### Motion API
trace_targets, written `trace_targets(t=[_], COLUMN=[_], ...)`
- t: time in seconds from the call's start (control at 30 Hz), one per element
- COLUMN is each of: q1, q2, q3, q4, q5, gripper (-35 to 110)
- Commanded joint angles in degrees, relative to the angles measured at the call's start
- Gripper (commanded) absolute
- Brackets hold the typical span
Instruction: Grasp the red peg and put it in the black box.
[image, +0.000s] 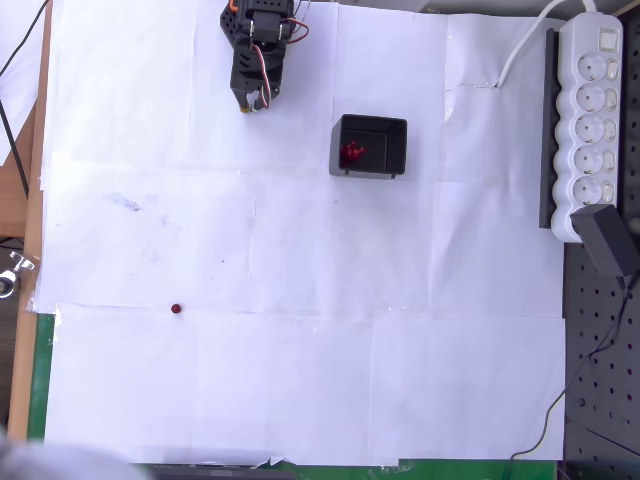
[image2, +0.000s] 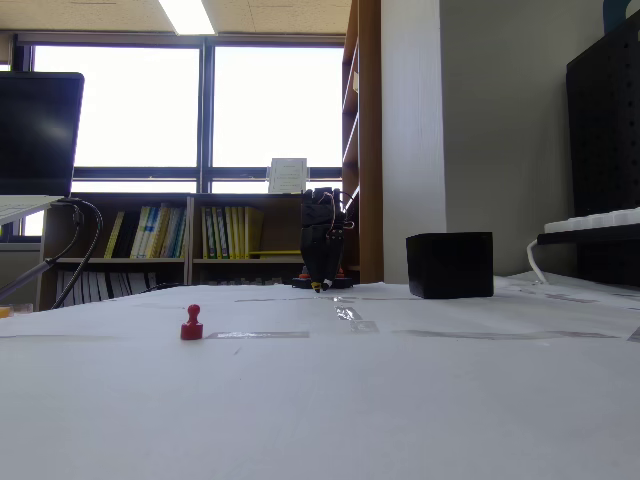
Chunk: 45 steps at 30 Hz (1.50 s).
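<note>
Red peg (image: 176, 309), a tiny dark-red plastic pin, stands upright on the white paper surface (image: 300, 380), well apart from the black hand (image: 255, 100), down-left overhead. Whether the hand is clenched, I cannot tell. Squarish black plastic box (image: 369, 146) sits nearer, to its right.

We can read no text, label, brand or number in either view. The framed white sheet (image2: 287, 175) standing on the low wooden bookshelf (image2: 200, 199) carries print too small to make out, and the spines of the coloured books (image2: 160, 232) are likewise illegible to us.
</note>
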Motion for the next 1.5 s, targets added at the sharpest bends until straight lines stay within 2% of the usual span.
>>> trace_targets(t=[0.0,1.37,1.47], q1=[0.44,0.35,-4.66], q2=[-4.92,-4.92,-4.92], q3=[-4.75,-4.75,-4.75], q4=[5.19,5.10,3.34], q5=[-0.18,-0.18,1.58], gripper=[0,0,0])
